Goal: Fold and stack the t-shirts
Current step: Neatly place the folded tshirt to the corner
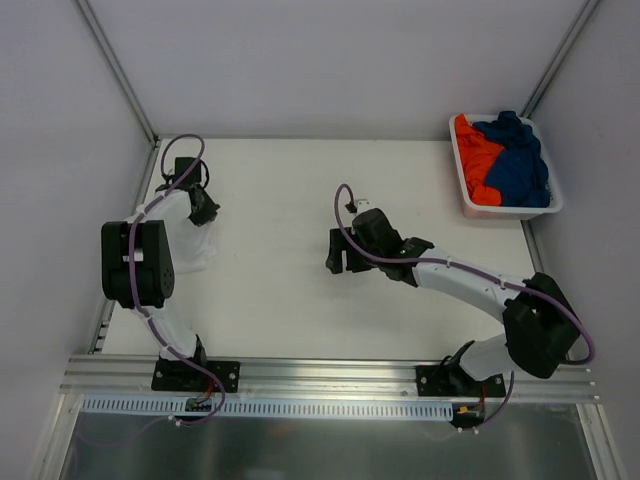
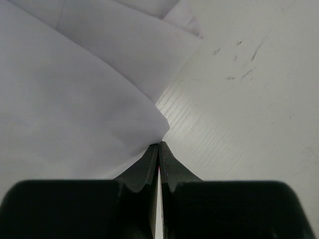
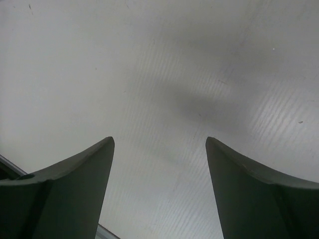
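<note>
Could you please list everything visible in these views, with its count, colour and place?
white t-shirt: one, white, left side of the table, under the left arm
orange t-shirt: one, bright orange, crumpled in the left part of the basket
dark blue t-shirt: one, dark blue, crumpled in the right part of the basket
basket: one, white plastic, far right corner of the table
table: one, white, under everything
left gripper: one, black, shut on an edge of the white t-shirt
right gripper: one, black, open over bare table near the middle
</note>
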